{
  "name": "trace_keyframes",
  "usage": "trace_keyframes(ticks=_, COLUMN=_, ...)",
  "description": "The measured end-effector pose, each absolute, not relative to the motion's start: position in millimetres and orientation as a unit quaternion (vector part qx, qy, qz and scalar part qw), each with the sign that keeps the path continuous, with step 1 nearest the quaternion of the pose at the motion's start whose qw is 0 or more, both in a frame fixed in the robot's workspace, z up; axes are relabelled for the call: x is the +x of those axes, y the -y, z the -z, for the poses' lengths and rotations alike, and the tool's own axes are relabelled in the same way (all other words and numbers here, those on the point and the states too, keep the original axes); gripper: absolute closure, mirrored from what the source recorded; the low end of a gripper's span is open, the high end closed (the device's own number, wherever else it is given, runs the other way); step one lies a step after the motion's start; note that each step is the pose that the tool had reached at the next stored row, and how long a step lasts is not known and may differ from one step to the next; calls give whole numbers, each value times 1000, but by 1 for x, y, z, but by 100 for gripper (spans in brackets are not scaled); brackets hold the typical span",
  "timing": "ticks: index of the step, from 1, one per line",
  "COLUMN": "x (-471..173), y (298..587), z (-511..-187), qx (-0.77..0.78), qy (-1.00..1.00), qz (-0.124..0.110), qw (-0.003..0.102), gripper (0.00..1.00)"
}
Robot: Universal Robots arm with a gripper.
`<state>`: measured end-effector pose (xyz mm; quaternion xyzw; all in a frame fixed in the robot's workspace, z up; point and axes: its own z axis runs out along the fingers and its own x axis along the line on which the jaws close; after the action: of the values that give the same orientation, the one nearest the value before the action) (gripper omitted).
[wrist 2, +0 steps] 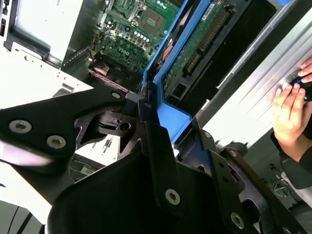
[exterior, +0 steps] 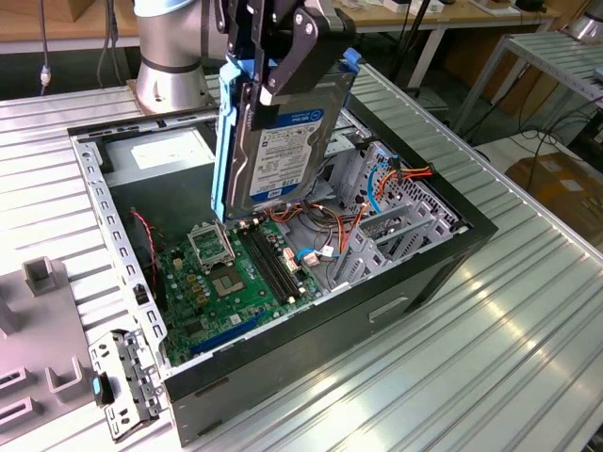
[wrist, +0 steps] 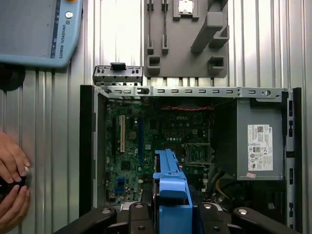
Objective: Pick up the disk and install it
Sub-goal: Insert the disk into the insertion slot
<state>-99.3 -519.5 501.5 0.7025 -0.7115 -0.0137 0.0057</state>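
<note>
One flat metal disk (exterior: 283,151), blue-railed, clamped between black jaws.

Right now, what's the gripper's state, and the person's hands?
Gripper: shut on the disk, above the open case.
Person's hands: touching a small dark object.

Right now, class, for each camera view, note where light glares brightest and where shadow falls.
Exterior view: glare whitens the ribbed table beside the case, whose inside beneath the disk, gripped in the hand, lies shaded. Second wrist view: the power-supply box washes out white. First wrist view: the table's ribs gleam; the motherboard sits in shadow.
</note>
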Motion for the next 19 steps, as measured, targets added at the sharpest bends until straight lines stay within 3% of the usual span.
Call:
trace_keyframes(ticks=13, x=-66, y=525, z=-499, qx=702, qy=712, qz=14, qw=6, gripper=63)
trace_keyframes(ticks=19, x=-66, y=547, z=-495, qx=703, qy=712, qz=13, qw=6, gripper=63)
